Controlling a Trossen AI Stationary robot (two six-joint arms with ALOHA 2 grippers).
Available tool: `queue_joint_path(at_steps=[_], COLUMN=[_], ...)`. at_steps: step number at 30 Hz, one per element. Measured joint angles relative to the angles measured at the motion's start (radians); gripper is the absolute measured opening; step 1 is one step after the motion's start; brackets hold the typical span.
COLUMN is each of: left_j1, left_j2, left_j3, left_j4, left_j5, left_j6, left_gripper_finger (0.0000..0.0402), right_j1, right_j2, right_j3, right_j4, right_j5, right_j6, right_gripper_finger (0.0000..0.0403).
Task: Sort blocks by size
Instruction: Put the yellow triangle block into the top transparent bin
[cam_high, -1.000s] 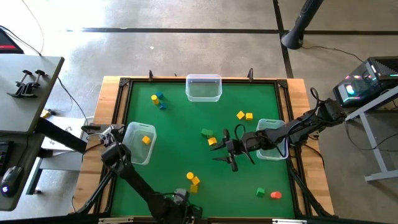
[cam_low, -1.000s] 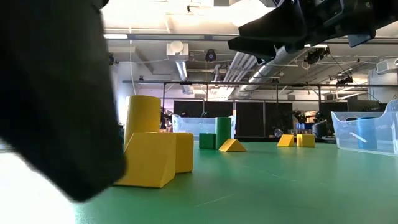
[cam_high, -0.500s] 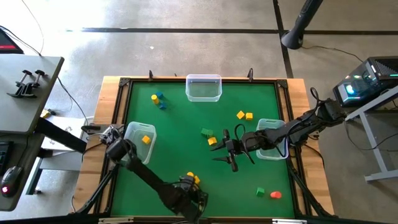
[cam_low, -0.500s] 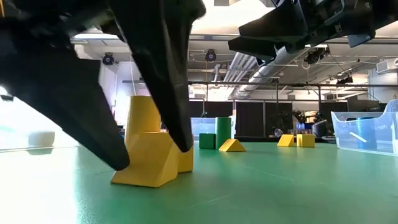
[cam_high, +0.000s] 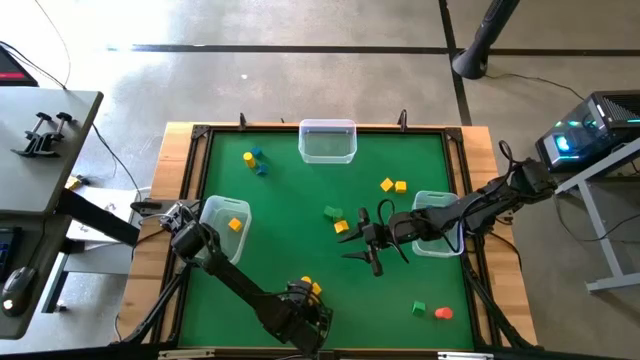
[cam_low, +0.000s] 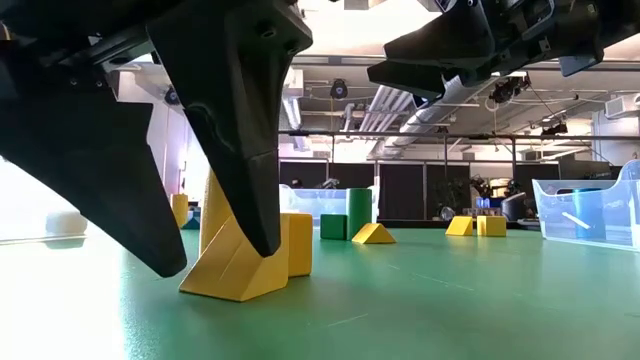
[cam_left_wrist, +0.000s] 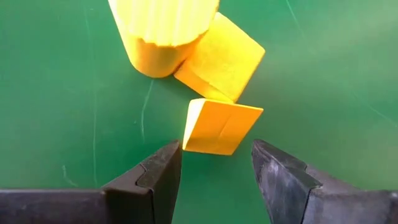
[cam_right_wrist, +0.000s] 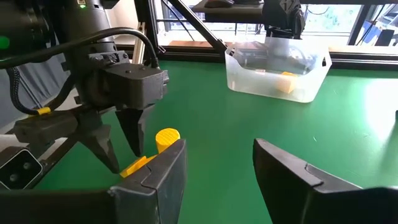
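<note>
Blocks of yellow, a wedge (cam_left_wrist: 222, 126), a cube (cam_left_wrist: 221, 56) and a cylinder (cam_left_wrist: 163, 29), sat clustered near the front edge of the green desk (cam_high: 290, 235). A second before, the left gripper (cam_left_wrist: 216, 167) had been off to the near side; it had since swung over the cluster, fingers (cam_left_wrist: 152, 180) spread either side of the wedge without touching it. Mid-desk, the right gripper (cam_high: 371, 243) had not moved, its fingers spread and empty, beside a clear bin (cam_high: 437, 249).
</note>
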Motion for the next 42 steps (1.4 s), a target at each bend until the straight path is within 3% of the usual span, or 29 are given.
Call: queue_joint_path(at_steps=[26,42], left_j1=[0.045,0.04], left_j2=[0.018,0.014], left_j3=[-0.019,-0.01], left_j4=[0.055,0.062], left_j5=[-0.023,0.022], left_j6=[0.12,0.142], left_gripper_finger=[0.018,0.0113], right_j1=[0.0,0.0], right_j2=[0.0,0.0], right_j3=[0.0,0.0], right_j4=[-0.004,-0.01], right_j5=[0.0,0.0], right_j6=[-0.003,-0.003], right_gripper_finger=[0.0178,0.0178])
